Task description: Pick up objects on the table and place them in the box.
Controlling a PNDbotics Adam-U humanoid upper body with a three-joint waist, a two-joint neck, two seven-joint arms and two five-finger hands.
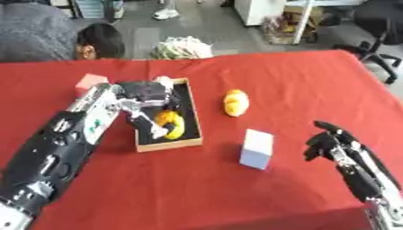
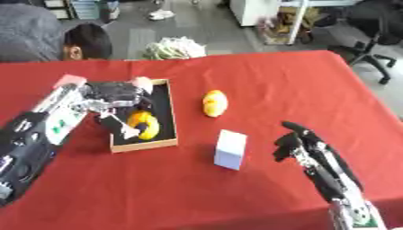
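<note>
Red-covered counter (image 1: 299, 81), shallow wooden box (image 1: 167, 144) left of centre, yellow-orange rounded object (image 1: 235, 103) just right of it, white block (image 1: 257, 148) nearer, pink block (image 1: 89, 81) far left.

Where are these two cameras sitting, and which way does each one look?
Left eye view: in the robot's head, looking down at the red table; left hand over the box, right hand idle at lower right.
Right eye view: beside it, same downward look, same arms.
Both share the white block and yellow object.
</note>
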